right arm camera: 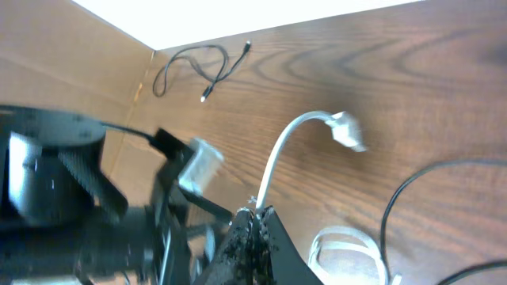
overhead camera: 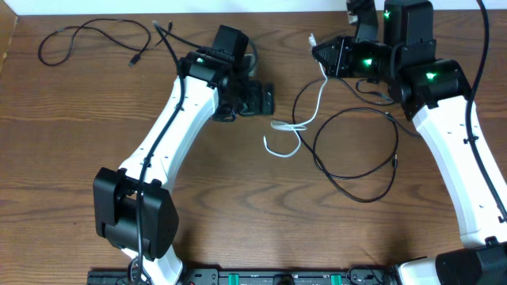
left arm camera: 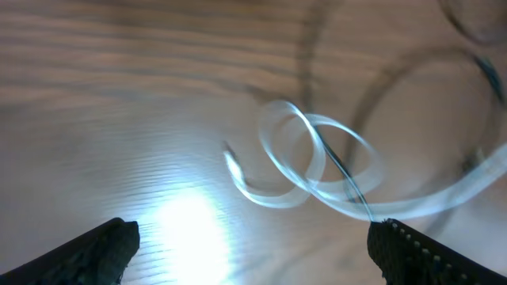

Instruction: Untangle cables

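Note:
A short white cable (overhead camera: 309, 119) runs from a coil at the table's middle up to my right gripper (overhead camera: 323, 54), which is shut on it near its plug end (right arm camera: 347, 129). The right wrist view shows the jaws (right arm camera: 255, 215) pinched on the white cord. A long thin black cable (overhead camera: 360, 150) loops to the right of the white coil and crosses it. My left gripper (overhead camera: 265, 99) is open just left of the white coil (left arm camera: 309, 162), its fingers (left arm camera: 253, 241) apart above the wood. Another thin black cable (overhead camera: 87, 39) lies at the far left.
The table's far edge lies behind the left cable, and a cardboard wall (right arm camera: 95, 79) stands to the left of it. Thick black cords run along both arms. The arm bases stand at the near edge (overhead camera: 135, 214).

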Available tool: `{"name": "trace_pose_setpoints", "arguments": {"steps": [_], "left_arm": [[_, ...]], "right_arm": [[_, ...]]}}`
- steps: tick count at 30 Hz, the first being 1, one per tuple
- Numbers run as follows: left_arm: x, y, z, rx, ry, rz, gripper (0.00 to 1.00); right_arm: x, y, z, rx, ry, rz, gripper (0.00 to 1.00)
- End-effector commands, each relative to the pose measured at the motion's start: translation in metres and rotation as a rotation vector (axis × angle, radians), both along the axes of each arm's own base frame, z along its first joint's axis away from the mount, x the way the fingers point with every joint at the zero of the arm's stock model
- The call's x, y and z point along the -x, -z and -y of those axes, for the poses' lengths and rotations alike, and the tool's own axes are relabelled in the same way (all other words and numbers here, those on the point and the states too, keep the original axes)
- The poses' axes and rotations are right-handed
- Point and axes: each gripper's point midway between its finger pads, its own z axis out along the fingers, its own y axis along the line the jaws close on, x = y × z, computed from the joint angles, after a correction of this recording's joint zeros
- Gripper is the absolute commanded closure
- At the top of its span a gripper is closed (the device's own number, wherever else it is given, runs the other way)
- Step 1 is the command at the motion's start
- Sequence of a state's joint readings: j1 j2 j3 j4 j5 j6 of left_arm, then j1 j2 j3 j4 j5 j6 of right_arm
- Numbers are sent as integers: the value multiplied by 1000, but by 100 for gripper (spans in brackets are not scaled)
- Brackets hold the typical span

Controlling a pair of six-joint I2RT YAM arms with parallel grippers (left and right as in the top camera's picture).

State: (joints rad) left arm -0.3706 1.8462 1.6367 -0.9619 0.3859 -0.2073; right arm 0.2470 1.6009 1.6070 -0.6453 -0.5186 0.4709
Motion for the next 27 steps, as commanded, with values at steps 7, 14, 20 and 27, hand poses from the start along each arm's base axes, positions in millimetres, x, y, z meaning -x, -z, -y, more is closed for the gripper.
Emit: {"name": "trace_pose_setpoints", "arguments": {"steps": [7, 14, 20, 27], "left_arm": [[27, -18, 57, 125, 540, 197, 2], [2, -17, 54, 21, 519, 308, 2], [-15, -25, 60, 22, 499, 388, 2], [-14, -36, 80, 99, 522, 428, 2]], "right_arm": [[-13, -17, 4, -213, 210, -139, 99], [-16, -42, -3, -351, 166, -139, 99], [-15, -46, 5, -404, 157, -179, 99], [-16, -57, 5, -473, 148, -195, 98]]}}
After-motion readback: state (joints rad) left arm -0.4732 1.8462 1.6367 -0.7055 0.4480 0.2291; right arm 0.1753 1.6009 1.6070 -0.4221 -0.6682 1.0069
